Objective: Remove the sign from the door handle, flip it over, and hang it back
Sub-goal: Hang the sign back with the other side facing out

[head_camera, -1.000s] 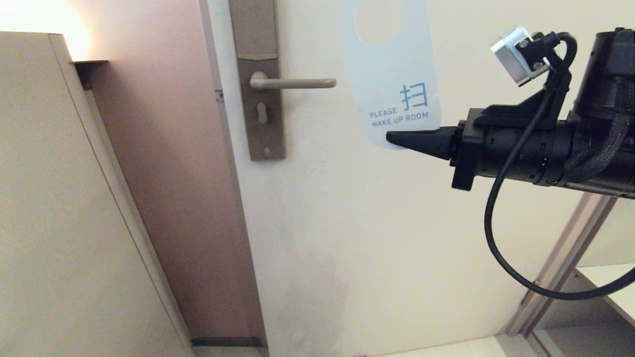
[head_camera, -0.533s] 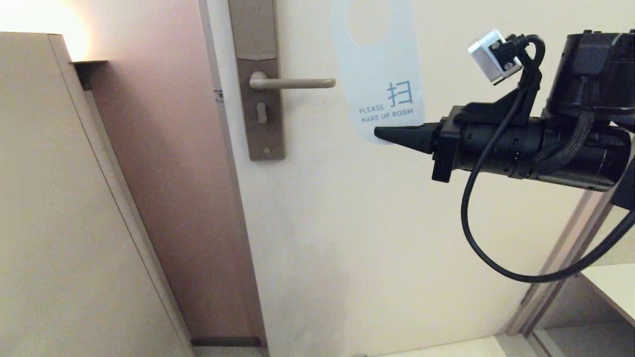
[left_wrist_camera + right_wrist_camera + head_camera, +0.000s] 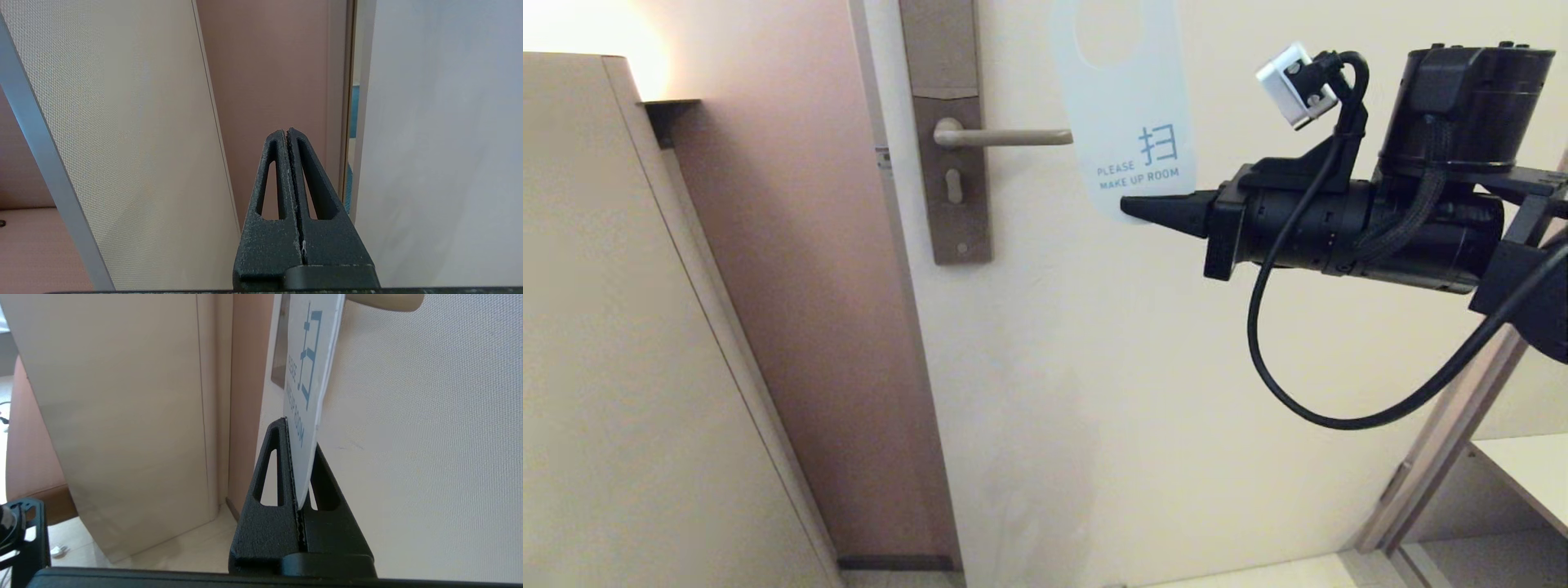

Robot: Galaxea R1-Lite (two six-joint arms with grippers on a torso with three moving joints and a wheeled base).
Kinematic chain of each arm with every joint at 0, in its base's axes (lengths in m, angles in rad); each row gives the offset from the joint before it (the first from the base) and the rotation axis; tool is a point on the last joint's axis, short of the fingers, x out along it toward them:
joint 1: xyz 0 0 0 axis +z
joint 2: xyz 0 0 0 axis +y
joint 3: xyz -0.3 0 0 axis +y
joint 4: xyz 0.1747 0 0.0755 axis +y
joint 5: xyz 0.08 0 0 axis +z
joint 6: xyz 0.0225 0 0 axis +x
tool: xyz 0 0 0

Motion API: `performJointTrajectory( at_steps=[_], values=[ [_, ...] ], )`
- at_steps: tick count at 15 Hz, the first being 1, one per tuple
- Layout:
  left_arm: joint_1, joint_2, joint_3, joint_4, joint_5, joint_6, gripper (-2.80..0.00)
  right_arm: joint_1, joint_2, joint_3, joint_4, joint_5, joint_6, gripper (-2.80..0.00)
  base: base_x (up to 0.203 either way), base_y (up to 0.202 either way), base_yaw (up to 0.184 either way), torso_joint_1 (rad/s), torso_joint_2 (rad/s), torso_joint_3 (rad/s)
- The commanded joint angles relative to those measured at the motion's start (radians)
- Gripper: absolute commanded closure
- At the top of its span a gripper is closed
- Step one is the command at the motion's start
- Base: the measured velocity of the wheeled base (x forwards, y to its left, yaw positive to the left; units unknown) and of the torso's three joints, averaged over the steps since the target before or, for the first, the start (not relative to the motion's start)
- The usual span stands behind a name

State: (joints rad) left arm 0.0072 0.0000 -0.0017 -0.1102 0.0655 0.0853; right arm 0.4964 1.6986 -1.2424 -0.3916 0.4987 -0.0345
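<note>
Right gripper (image 3: 1131, 209) held the door-hanger sign (image 3: 1125, 122) beside the lever.

Its fingers were clamped on the sign's lower edge ("PLEASE MAKE UP ROOM" side showing); the card stood upright above them, its edge at the tip of the door handle (image 3: 1005, 136). The left gripper (image 3: 289, 134) was pressed shut on nothing, low by the door frame.

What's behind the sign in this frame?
Behind the sign, held by the right gripper, is the cream door. The door handle tip meets the sign's edge; whether it passes behind is unclear.
</note>
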Motion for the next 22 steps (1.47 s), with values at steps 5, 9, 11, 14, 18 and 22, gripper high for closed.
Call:
performJointTrajectory(
  at_steps=[5, 9, 11, 14, 18, 22],
  values=[
    [0.000, 0.000, 0.000, 0.004, -0.012, 0.103, 0.00, 0.001, 0.039, -0.034, -0.003, 0.001, -0.001, 0.00, 0.000, 0.000, 0.000, 0.000, 0.00, 0.000],
    [0.000, 0.002, 0.000, 0.004, -0.011, 0.126, 0.00, 0.000, 0.086, -0.070, -0.014, 0.001, -0.002, 0.00, 0.000, 0.000, 0.000, 0.000, 0.00, 0.000],
    [0.000, 0.001, 0.000, 0.017, -0.026, 0.126, 0.00, 0.001, 0.115, -0.099, -0.024, -0.002, -0.002, 0.00, 0.000, 0.000, 0.000, 0.000, 0.00, 0.000],
    [0.000, 0.002, 0.000, 0.059, -0.042, 0.118, 0.00, -0.011, 0.124, -0.115, -0.024, -0.006, 0.001, 0.00, 0.000, 0.000, 0.000, 0.000, 0.00, 0.000],
    [0.000, 0.002, -0.001, 0.124, -0.081, 0.020, 0.00, -0.052, 0.129, -0.111, -0.024, -0.006, 0.001, 0.00, 0.000, 0.000, 0.000, 0.000, 0.00, 0.000],
    [-0.001, 0.002, 0.000, 0.124, -0.082, -0.016, 0.00, -0.070, 0.145, -0.111, -0.024, -0.005, 0.001, 0.00, 0.000, 0.000, 0.000, 0.000, 0.00, 0.000]
  ],
)
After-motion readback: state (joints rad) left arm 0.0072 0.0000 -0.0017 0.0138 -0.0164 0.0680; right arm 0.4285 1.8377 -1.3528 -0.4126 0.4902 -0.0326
